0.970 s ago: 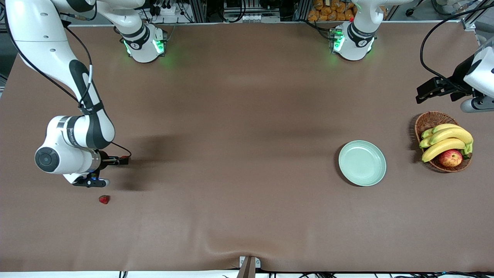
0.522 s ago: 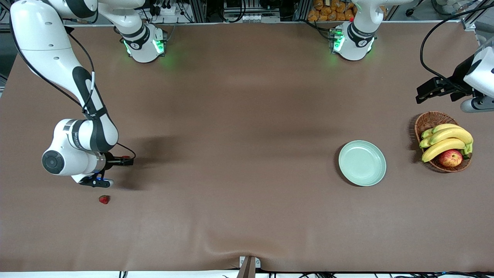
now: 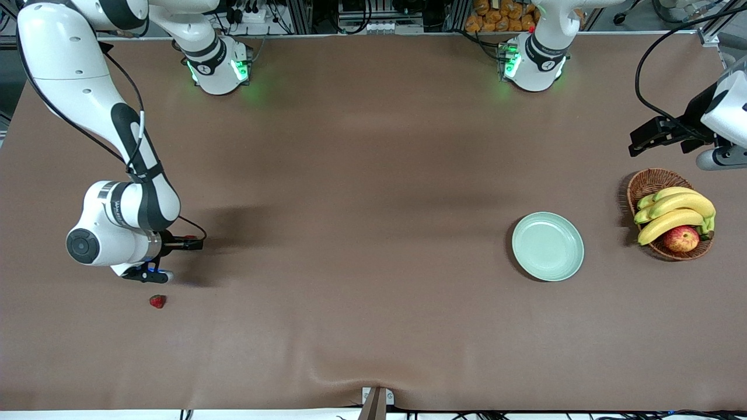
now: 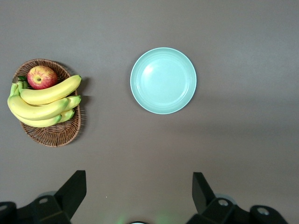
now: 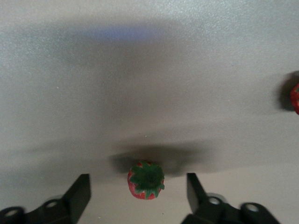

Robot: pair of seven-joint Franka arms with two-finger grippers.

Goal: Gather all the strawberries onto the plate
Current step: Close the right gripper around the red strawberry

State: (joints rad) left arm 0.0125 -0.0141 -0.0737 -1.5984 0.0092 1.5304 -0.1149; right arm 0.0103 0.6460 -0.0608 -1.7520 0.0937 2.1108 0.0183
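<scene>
The right arm has slid a little toward the middle of the table since a second ago, and nothing else has moved. Nearest the front camera, one strawberry (image 3: 157, 301) lies alone on the brown table (image 3: 362, 233), at the right arm's end. The right gripper (image 5: 138, 196) hangs low just above it in the front view, over a second strawberry (image 5: 145, 179). That berry sits on the table between the two fingers (image 5: 77, 198), leafy top up. The fingers stand apart on each side of it and do not touch it. A third strawberry (image 5: 295, 98) peeks in at the edge of the right wrist view.

Toward the left arm's end of the table lies the pale green plate (image 3: 548, 246) with no berries in it. Beside it stands a brown basket (image 3: 653, 182) with bananas (image 3: 677, 211) and an apple (image 3: 680, 238).

The left gripper (image 4: 138, 196) waits high over the table near the plate and the basket, its fingers spread wide and holding nothing.
</scene>
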